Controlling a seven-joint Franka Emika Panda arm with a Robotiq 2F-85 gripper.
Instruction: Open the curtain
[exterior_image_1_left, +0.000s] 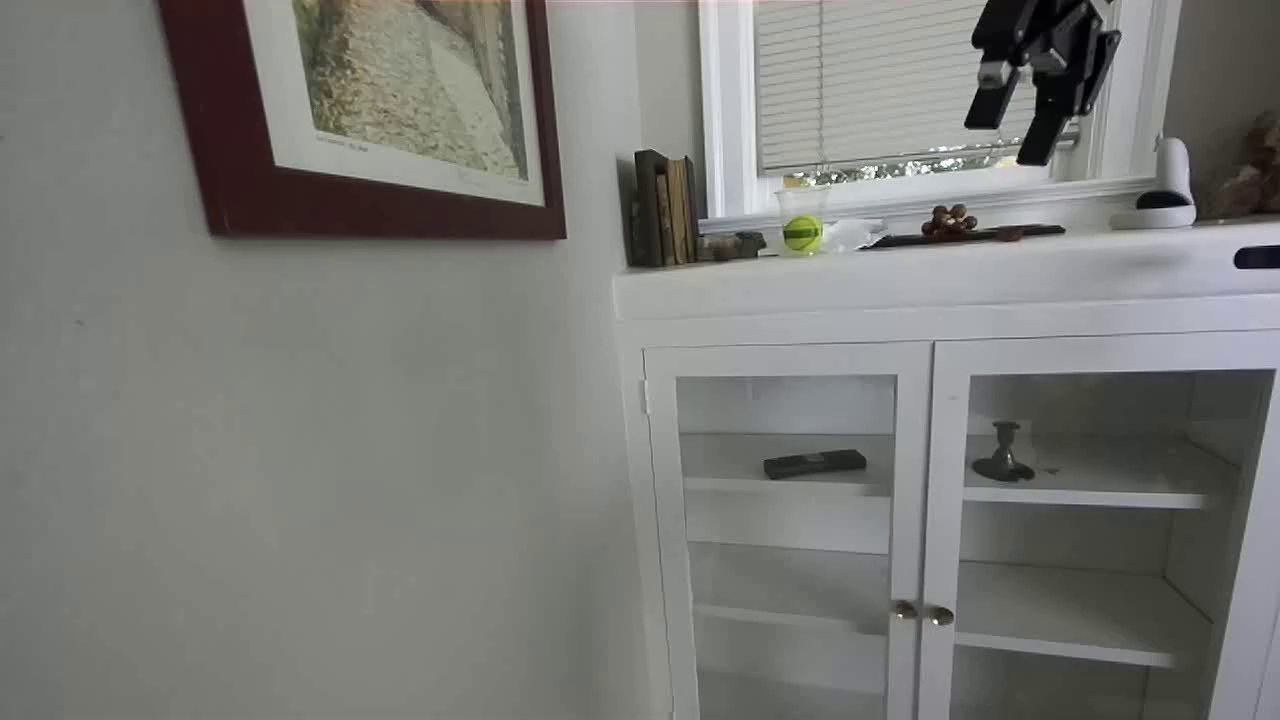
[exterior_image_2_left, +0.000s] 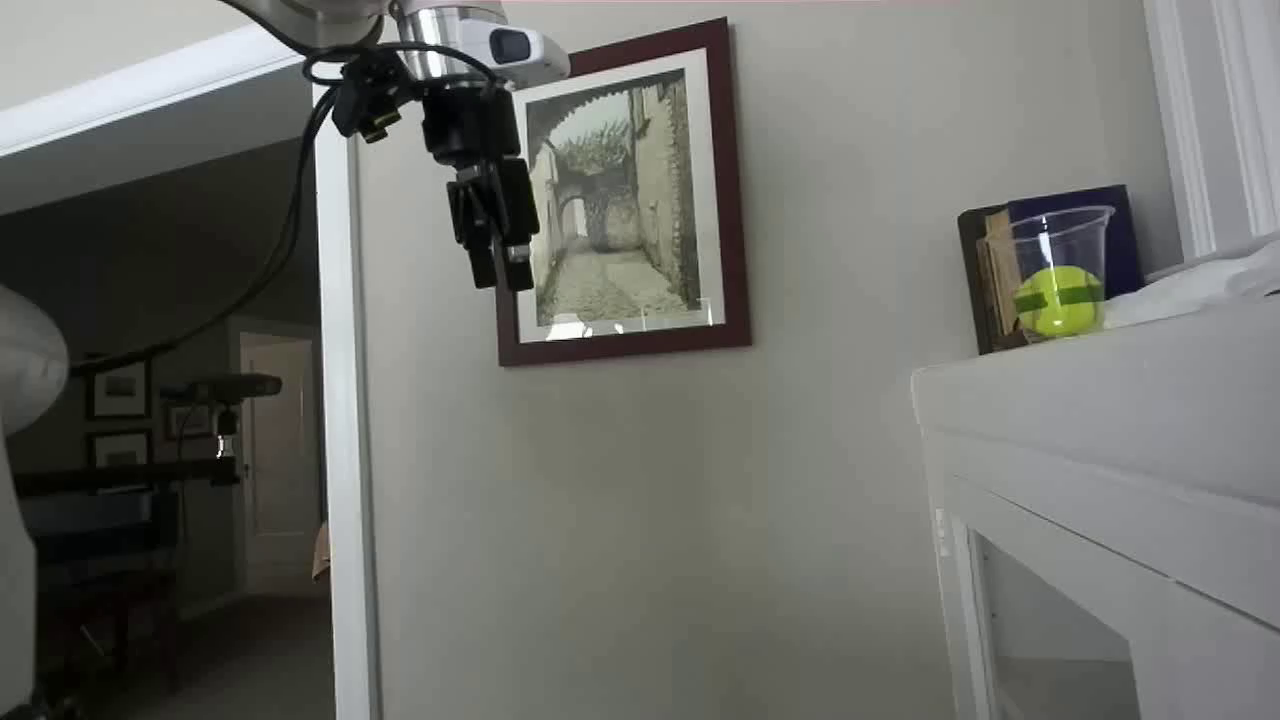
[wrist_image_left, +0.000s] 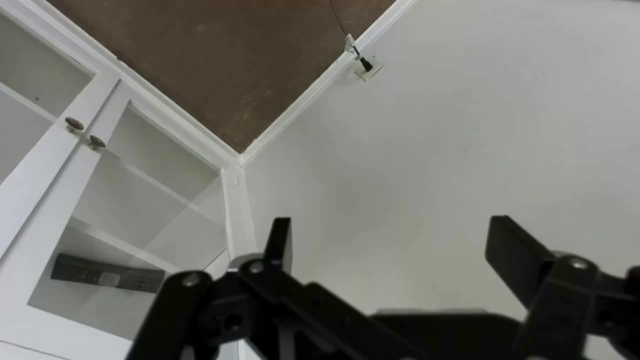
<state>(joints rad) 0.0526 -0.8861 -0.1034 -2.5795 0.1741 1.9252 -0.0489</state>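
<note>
Largest, at the lower right of an exterior view, is a white glass-fronted cabinet, glazed presumably to show what it stores. Above it, right of centre at the top, the task's curtain is a white horizontal-slat blind; it hangs most of the way down the window, likely for shade or privacy, with a thin strip of daylight beneath, and the slender wand or cord at its left may be what works it. A red-framed archway print fills the upper middle of an exterior view, hung high on the wall, likely for viewing at eye level. At the bottom of the wrist view, the black Robotiq gripper has its fingers well apart with bare wall between them: it grasps nothing, so opening seems not yet begun. In both exterior views it points downward near the top of the frame, held high, I judge, to clear the cabinet before reaching across to the blind. On the cabinet top, a clear plastic cup holds a tennis ball, probably to stop it rolling. Smallest are two round knobs, set side by side where the cabinet's halves meet so either can be pulled.
</note>
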